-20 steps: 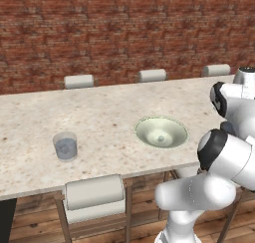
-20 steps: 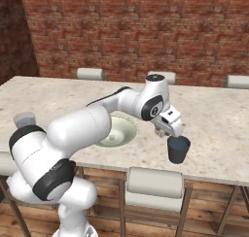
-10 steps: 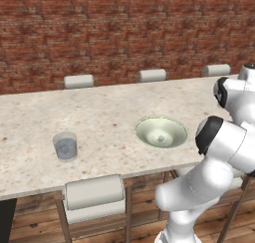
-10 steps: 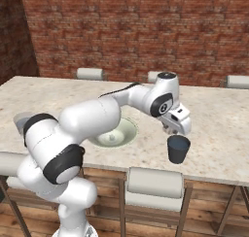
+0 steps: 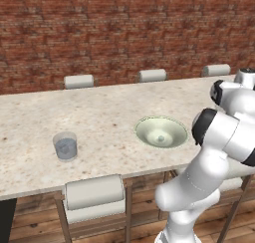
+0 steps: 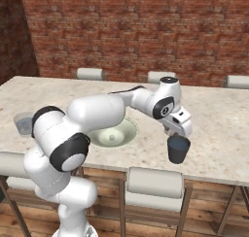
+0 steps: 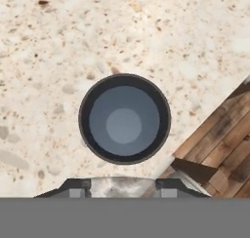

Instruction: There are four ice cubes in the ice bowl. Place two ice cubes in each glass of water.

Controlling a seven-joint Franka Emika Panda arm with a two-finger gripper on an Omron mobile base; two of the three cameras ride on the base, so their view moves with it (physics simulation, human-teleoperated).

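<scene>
The dark navy glass of water (image 6: 178, 149) stands near the table's front edge, and from above its round mouth (image 7: 124, 118) shows blue-grey water. My gripper (image 6: 178, 133) hangs just over its rim. In the hand view the gripper (image 7: 122, 186) is shut on a pale grey ice cube (image 7: 122, 188) between the two dark tips. The ice bowl (image 5: 174, 128) sits mid-table with one small ice cube (image 5: 160, 138) at its bottom. Far to the left stands the see-through glass (image 5: 65, 146).
The long speckled stone table (image 5: 99, 112) has padded chairs (image 5: 94, 192) tucked under its near side and more along the far side before a brick wall. Beside the dark glass the table edge drops to the wooden floor (image 7: 222, 144). My arm arches over the bowl (image 6: 113, 133).
The arm's elbow and upper links have swung to the right. The hand has moved right towards the dark glass with its grip unchanged.
</scene>
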